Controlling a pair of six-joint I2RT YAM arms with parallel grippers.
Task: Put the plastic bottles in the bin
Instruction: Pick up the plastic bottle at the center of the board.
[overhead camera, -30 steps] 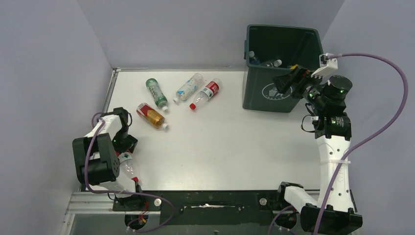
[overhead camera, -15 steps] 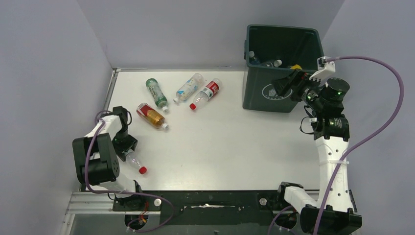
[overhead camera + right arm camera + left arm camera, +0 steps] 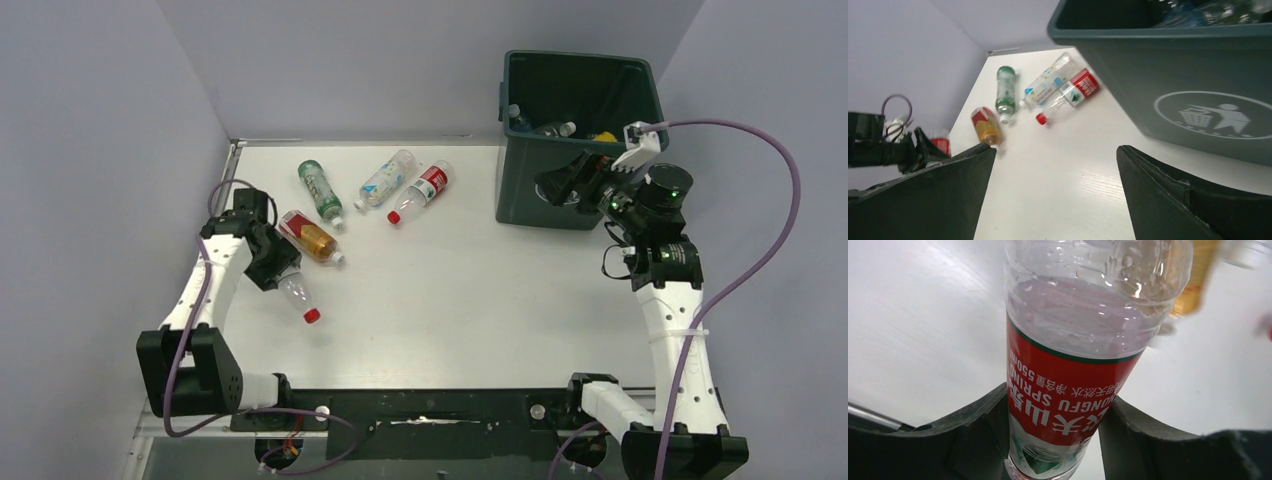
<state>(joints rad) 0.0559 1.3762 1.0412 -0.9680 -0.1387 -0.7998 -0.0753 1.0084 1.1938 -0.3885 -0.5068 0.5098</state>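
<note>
My left gripper [image 3: 270, 268] is shut on a clear plastic bottle [image 3: 297, 295] with a red label and red cap, held off the table at the left, cap pointing toward the near edge. In the left wrist view the fingers clamp its labelled body [image 3: 1068, 405]. Four more bottles lie at the far left: an amber one [image 3: 311, 238], a green one [image 3: 320, 190], a clear pale-labelled one [image 3: 386, 178] and a clear red-labelled one [image 3: 422, 190]. The dark green bin [image 3: 520, 195] stands at the far right with several bottles inside. My right gripper [image 3: 560, 180] hangs open before its front wall.
Grey walls close off the table on the left, back and right. The right wrist view shows the bin's front [image 3: 1158, 75] close at the upper right and white table between the open fingers. The arm bases and a black rail sit along the near edge.
My left gripper shut on the red-labelled bottle near the near-left corner, lifted it and carried it up the table toward the amber bottle. My right gripper drifted left and lower in front of the bin.
</note>
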